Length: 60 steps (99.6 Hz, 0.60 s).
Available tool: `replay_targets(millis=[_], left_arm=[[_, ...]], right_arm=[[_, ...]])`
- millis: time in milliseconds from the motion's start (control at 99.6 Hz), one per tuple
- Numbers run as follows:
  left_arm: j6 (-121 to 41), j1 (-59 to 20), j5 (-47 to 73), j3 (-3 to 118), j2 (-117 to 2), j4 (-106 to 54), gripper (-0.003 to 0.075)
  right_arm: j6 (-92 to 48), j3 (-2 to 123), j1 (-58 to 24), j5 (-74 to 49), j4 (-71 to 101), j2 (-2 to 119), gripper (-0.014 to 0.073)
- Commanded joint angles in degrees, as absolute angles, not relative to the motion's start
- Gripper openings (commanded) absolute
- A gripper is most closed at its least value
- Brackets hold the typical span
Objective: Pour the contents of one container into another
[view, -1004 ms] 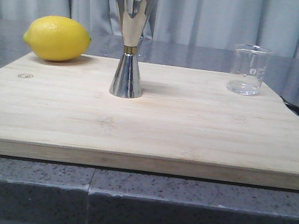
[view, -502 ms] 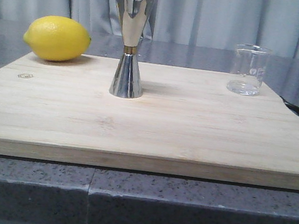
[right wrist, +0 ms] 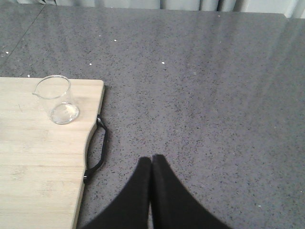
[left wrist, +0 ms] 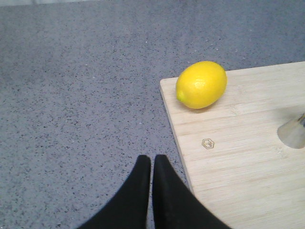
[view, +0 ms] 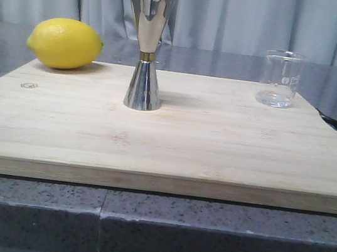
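- Grey curtains hang behind a speckled dark tabletop [view: 215,234] that carries a pale wooden cutting board [view: 173,139].
- On the board, the clear glass beaker [view: 280,78] stands upright near the far right corner. Its long axis is vertical, and in the right wrist view its pouring lip [right wrist: 35,92] points toward the board's middle.
- Near the board's centre line stands the steel jigger [view: 147,47], also upright, open mouth up, well apart from the beaker.
- A lemon [view: 65,43] lies at the far left corner.
- Left claw [left wrist: 152,162] hangs off the board's left edge, its jaws pressed together and holding nothing; right claw [right wrist: 151,162] is likewise closed and empty, off the right edge by the board's black handle [right wrist: 96,150].
- Risks, as I judge them: the tall, narrow-footed jigger could topple if nudged; its small mouth invites spillage; smooth glass may slip in a poor grip.
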State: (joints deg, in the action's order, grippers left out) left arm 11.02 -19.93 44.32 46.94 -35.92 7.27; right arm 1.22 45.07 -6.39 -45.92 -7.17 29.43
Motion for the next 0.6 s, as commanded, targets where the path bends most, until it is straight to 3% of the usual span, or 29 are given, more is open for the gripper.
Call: replay_targets(millis=[0,321,593], left_arm=[[11.1,-18.2,38.5,46.3,-34.1,4.9,-0.0019],[3.6,-5.8,12.7,23.0,-16.9,1.5,-0.0019],[3.6,-2.7,2.9,5.1,-1.7,1.5,-0.0019]], right_arm=[[0.5,46.2,-6.3,-41.6,-7.4,29.5,-0.0071],[0.5,46.2,-6.3,-41.6,-7.4,29.5,-0.0071],[0.5,46.2,-6.3,-41.6,-7.4,29.5,-0.0071]])
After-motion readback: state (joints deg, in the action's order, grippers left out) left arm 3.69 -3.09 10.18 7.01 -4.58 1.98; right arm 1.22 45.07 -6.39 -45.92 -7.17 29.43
